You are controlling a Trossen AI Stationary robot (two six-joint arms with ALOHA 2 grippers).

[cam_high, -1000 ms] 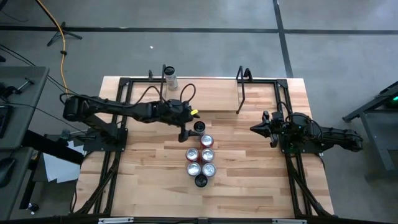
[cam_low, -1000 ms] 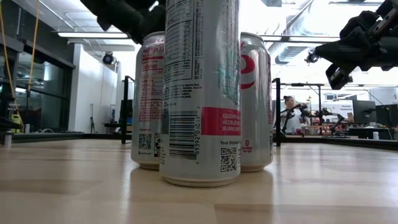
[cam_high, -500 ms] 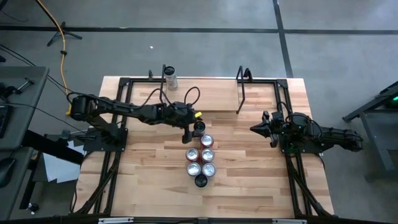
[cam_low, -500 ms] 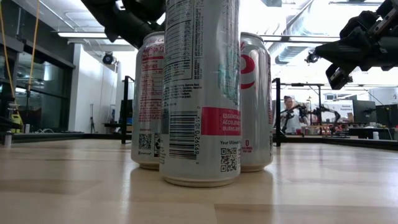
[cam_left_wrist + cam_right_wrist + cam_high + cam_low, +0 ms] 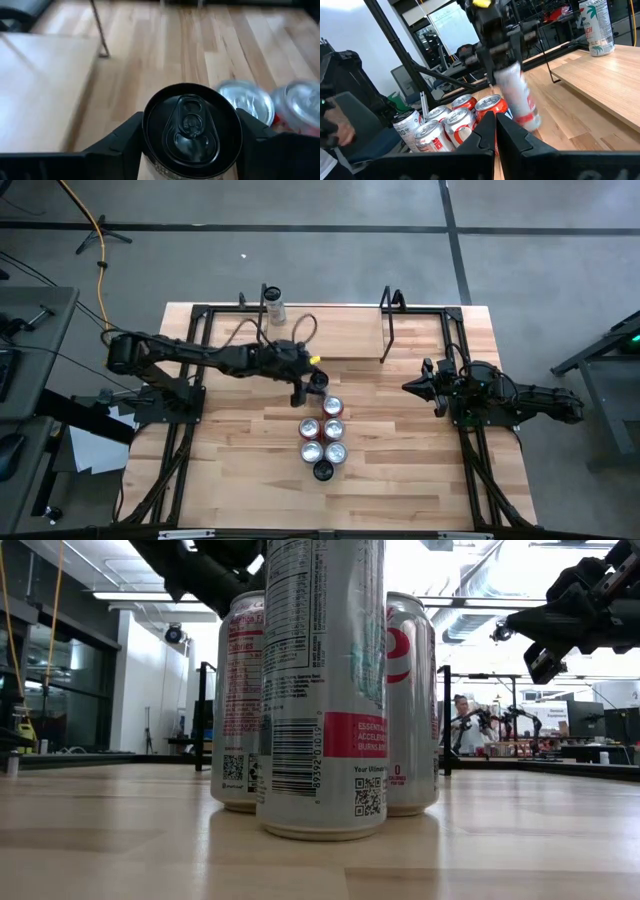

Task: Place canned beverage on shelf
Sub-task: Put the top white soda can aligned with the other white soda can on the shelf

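Can lifted — carry to shelf in hand.
Left gripper (image 5: 312,386) is clamped on the black-topped can (image 5: 191,130), raised beside the can cluster (image 5: 324,438); the shelf (image 5: 330,338) lies toward twelve o'clock — a short carry is called for. Right gripper (image 5: 412,386) waits at three o'clock, fingers pressed together.

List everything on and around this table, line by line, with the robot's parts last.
table: one, pale wood with a black frame, under everything.
shelf: one, pale plank with black rod uprights, far middle of the table.
tall can: one, white with green print, on the shelf's left end.
grouped cans: six, five silver-topped with red and one black-topped, clustered mid-table.
held can: one, black top, between the shelf and the group.
person: one, far back in the room.
left claw: dark, shut on the held can.
right claw: dark, shut and empty, at the table's right side.
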